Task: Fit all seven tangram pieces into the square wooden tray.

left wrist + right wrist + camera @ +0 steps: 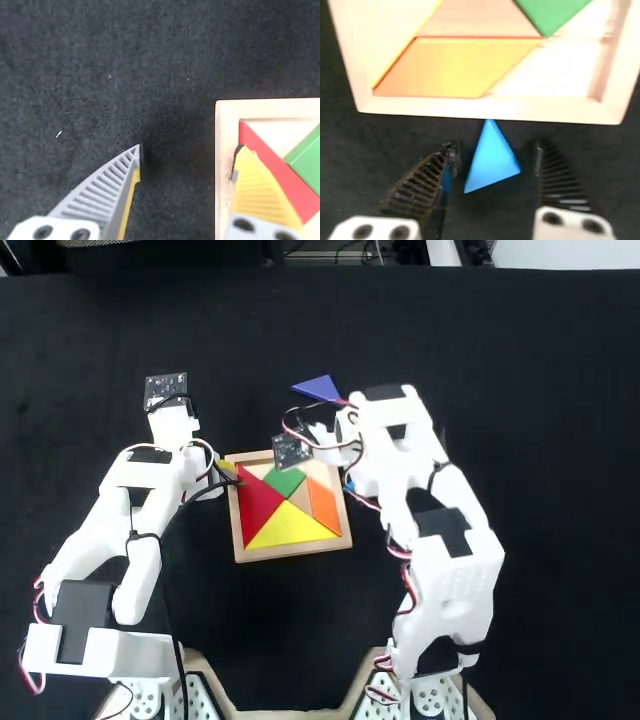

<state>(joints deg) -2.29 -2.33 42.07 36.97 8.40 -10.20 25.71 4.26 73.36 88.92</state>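
**Tangram set with tray, two grippers: condition as recorded**

Item 1. The square wooden tray (240, 540) was set on the black cloth (520, 360) between the two arms. Four pieces were seen lying inside it: a red triangle (257, 502), a yellow triangle (290, 528), a green piece (285, 480) and an orange parallelogram (322, 500). A pale patch of floor was left uncovered beside the parallelogram.

Item 2. A light blue triangle (491, 157) was found flat on the cloth, just beside the tray's outer wall, with one corner pointed at that wall.

Item 3. A dark blue triangle (318, 388) was found on the cloth beyond the tray, well apart from it.

Item 4. The left gripper (189, 148) was held low at a corner of the tray. Its fingers (107, 185) were spread wide and nothing was gripped. One tip was placed over the cloth, the other over the tray's rim at the edge of the red triangle.

Item 5. The right gripper (492, 146) was positioned over the light blue triangle. Its fingers (420, 187) were spread to either side of the piece, which was not pinched.
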